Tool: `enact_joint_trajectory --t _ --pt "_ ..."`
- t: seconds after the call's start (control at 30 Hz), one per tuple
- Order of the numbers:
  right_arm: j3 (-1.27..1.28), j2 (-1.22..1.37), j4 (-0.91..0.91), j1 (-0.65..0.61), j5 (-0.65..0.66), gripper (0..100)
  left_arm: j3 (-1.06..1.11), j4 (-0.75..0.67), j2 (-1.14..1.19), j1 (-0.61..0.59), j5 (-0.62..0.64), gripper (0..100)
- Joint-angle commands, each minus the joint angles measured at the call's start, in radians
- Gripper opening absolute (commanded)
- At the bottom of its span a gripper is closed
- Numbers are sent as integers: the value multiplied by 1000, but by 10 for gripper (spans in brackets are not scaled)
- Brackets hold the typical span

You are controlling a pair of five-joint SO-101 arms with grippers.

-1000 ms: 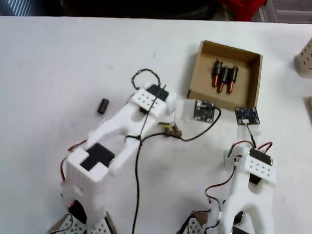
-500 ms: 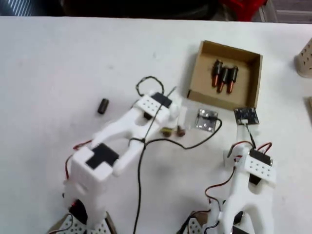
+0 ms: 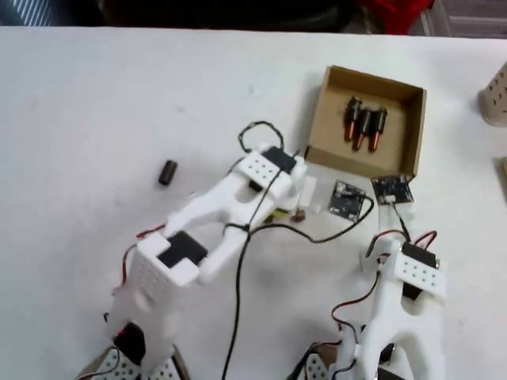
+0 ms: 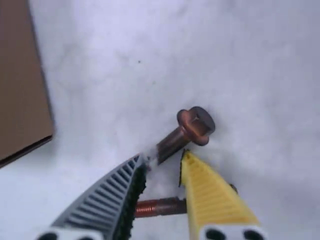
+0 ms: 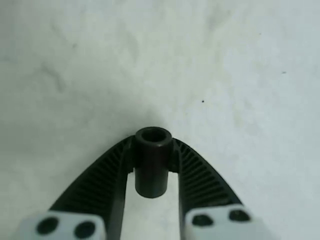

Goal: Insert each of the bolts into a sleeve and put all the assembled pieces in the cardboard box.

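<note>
White counter [image 3: 95,95]; bolt pickup, seemingly. Left gripper [image 4: 162,157] fingers [image 4: 205,195] narrowly parted over copper bolt [image 4: 187,131], right gripper [image 5: 152,144] clamping black sleeve [image 5: 151,167]. Next, likely: grip, lift, thread into sleeve.

A cardboard box [image 3: 402,131] sits on the white counter [image 3: 119,95], with three bolt-and-sleeve pieces [image 3: 364,123] side by side inside it. The left arm [image 3: 230,198] lies stretched towards the box's near corner, and a bolt [image 3: 297,214] rests on the counter by its tip. A sleeve [image 3: 167,172] lies well apart, on the far side of that arm from the box. The right arm [image 3: 412,273] stands near the box's front wall.
</note>
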Motion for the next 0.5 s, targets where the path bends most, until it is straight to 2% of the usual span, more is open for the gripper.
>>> enact_joint_trajectory --t 0.0,0.07,0.2,0.4,0.47 --pt "-11 -25 2 -5 12 17 18 -48 1 64 -15 59" --pt "-11 -25 2 -4 12 17 43 -95 -1 68 -12 15" --pt "-11 -25 2 -4 12 17 46 -110 -2 65 55 20" --pt "-11 -25 2 -4 12 17 54 -104 -4 47 77 20" --pt "-12 -25 2 -4 12 17 48 -104 -4 28 155 20"
